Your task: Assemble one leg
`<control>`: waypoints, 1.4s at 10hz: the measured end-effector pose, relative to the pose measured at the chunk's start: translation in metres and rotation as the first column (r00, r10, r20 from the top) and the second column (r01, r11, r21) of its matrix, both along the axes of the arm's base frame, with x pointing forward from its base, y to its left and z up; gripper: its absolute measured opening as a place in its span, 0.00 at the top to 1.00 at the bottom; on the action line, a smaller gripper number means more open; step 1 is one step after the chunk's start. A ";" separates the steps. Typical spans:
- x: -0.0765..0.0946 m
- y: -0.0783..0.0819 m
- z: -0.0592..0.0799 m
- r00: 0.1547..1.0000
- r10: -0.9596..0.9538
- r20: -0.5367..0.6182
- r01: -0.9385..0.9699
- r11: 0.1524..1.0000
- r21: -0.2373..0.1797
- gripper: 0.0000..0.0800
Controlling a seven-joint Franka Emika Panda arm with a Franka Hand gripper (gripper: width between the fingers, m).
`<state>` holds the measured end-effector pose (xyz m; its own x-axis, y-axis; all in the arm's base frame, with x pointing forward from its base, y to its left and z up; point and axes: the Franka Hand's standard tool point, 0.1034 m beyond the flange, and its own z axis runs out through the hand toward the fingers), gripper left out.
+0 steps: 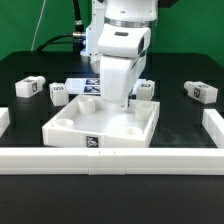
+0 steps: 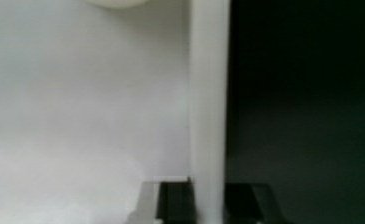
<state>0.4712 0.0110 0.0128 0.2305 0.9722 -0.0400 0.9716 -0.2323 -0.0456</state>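
The large white square tray-like piece lies in the middle of the black table, its front edge against a white rail. My gripper reaches down onto the tray's far wall. In the wrist view the two dark fingers straddle the tray's thin wall and touch it on both sides, so my gripper is shut on that wall. A round corner socket shows at the frame edge. Small white legs with marker tags lie loose: two on the exterior view's left and one on its right.
Another small white block lies just right of the arm, partly hidden. The marker board lies behind the tray. A white rail runs along the front, with side rails at left and right.
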 end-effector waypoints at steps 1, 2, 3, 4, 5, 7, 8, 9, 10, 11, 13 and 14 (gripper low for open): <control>0.004 0.004 0.000 0.998 0.058 0.006 -0.058 0.998 0.004 0.93; 0.006 0.010 0.000 0.996 0.091 0.012 -0.091 0.996 0.001 0.93; 0.006 0.012 0.000 0.996 0.092 0.019 -0.092 0.996 0.003 0.93; 0.006 0.011 0.000 0.996 0.091 0.020 -0.091 0.996 0.003 0.93; 0.006 0.011 0.000 0.996 0.091 0.020 -0.091 0.996 0.003 0.93; 0.006 0.011 0.000 0.996 0.091 0.020 -0.091 0.996 0.003 0.93; 0.007 0.013 0.000 0.995 0.097 0.021 -0.097 0.995 0.004 0.93; 0.010 0.022 0.000 0.993 0.114 0.025 -0.114 0.993 0.007 0.93; 0.012 0.034 0.000 0.991 0.129 0.034 -0.130 0.991 0.014 0.93; 0.014 0.048 0.000 0.988 0.152 0.040 -0.153 0.988 0.022 0.93; 0.024 0.068 0.000 0.980 0.191 0.053 -0.193 0.981 0.036 0.93; 0.031 0.073 0.000 0.974 0.217 0.057 -0.219 0.975 0.039 0.93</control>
